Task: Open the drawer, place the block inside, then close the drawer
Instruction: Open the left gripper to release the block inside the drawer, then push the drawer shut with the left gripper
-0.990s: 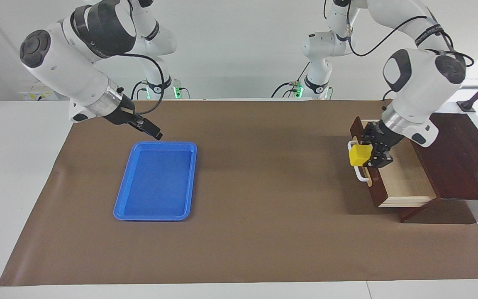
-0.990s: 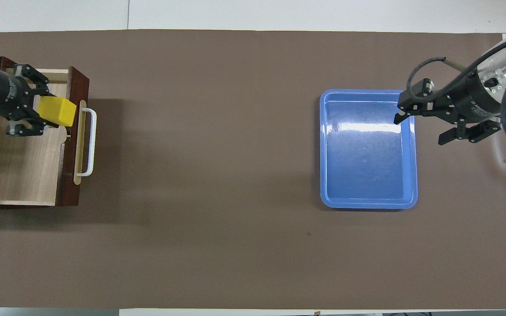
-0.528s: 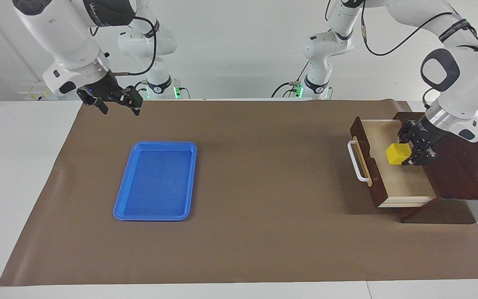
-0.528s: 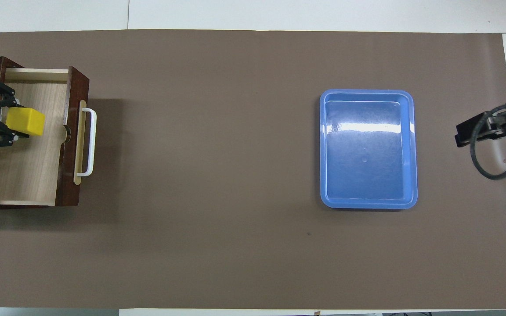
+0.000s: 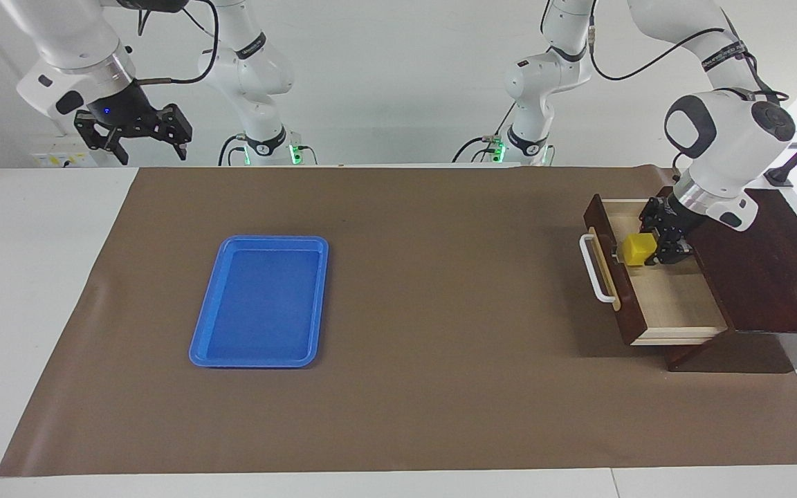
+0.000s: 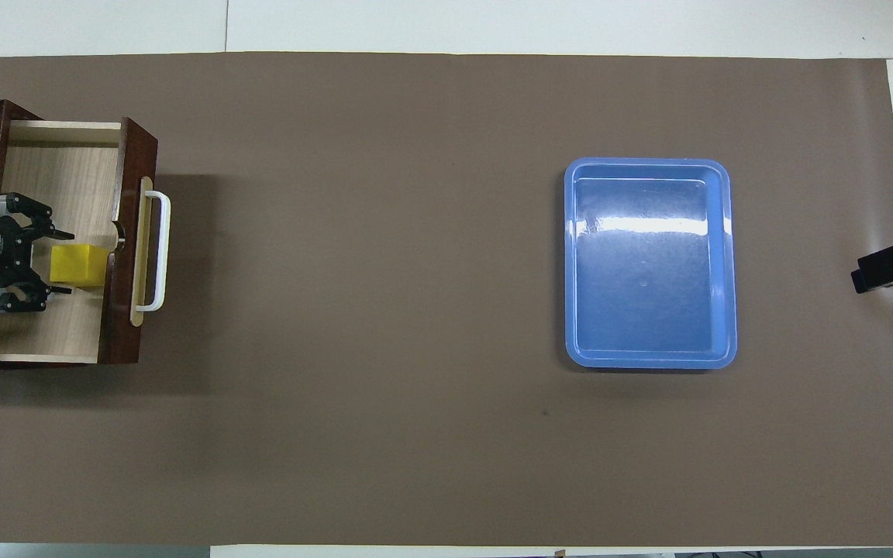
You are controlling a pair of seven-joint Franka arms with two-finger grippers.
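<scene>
At the left arm's end of the bench (image 5: 440, 415), drawer (image 5: 675, 304) stands pulled out, white handle (image 5: 596, 270) clear of the box. Left tool (image 5: 651, 247) sits down inside it, fingers opening to release the block (image 5: 639, 249) — yellow cube close to the drawer's front panel. Right tool (image 5: 137, 131) held high over the bench edge at the right arm's end, fingers spread, holding nothing — waiting. Blue tray (image 5: 260, 360) lies bare.
</scene>
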